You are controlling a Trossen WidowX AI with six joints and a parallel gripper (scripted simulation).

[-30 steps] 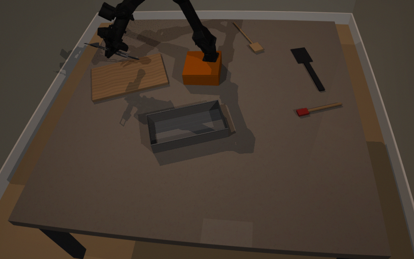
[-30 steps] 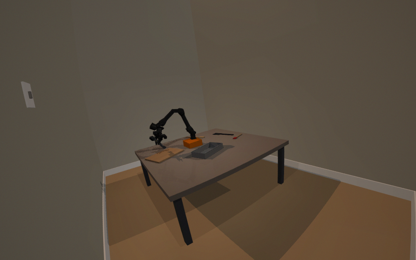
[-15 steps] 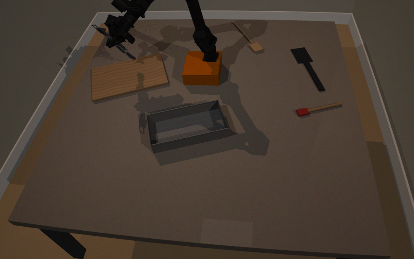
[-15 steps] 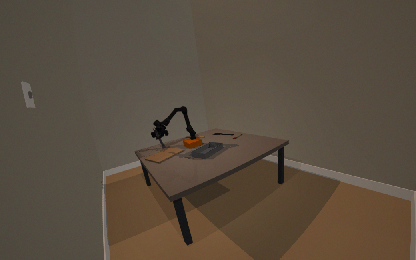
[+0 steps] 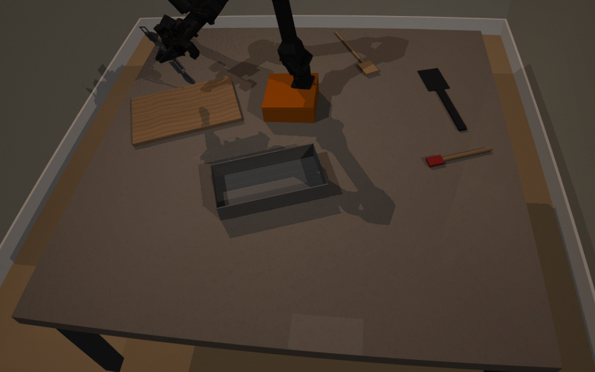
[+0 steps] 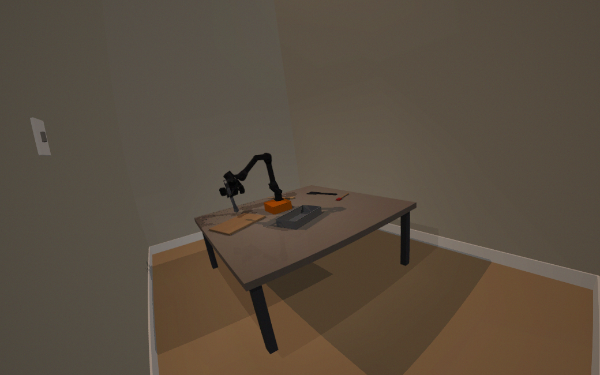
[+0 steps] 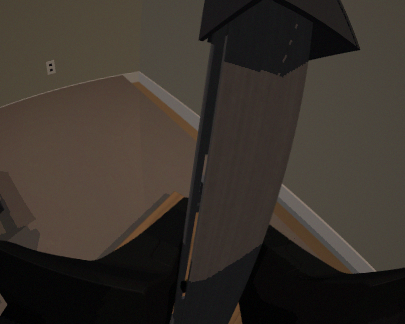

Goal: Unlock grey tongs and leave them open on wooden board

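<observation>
My gripper (image 5: 170, 46) (image 6: 232, 188) (image 7: 210, 209) is shut on the grey tongs (image 5: 181, 70) (image 6: 234, 205) (image 7: 246, 165). It holds them in the air over the table's far left corner, just behind the wooden board (image 5: 170, 115) (image 6: 235, 225). The tongs hang steeply with their tips pointing down toward the table, clear of the board. In the wrist view their two arms lie close together with only a thin slit between them. The grey roasting tin (image 5: 272, 201) (image 6: 293, 222) stands empty in the middle of the table.
The arm's orange base block (image 5: 286, 103) (image 6: 277, 206) stands right of the board. A wooden spatula (image 5: 368, 67), a black spatula (image 5: 443, 94) and a red-headed spatula (image 5: 435, 160) lie at the far right. The table's left edge is close to the gripper.
</observation>
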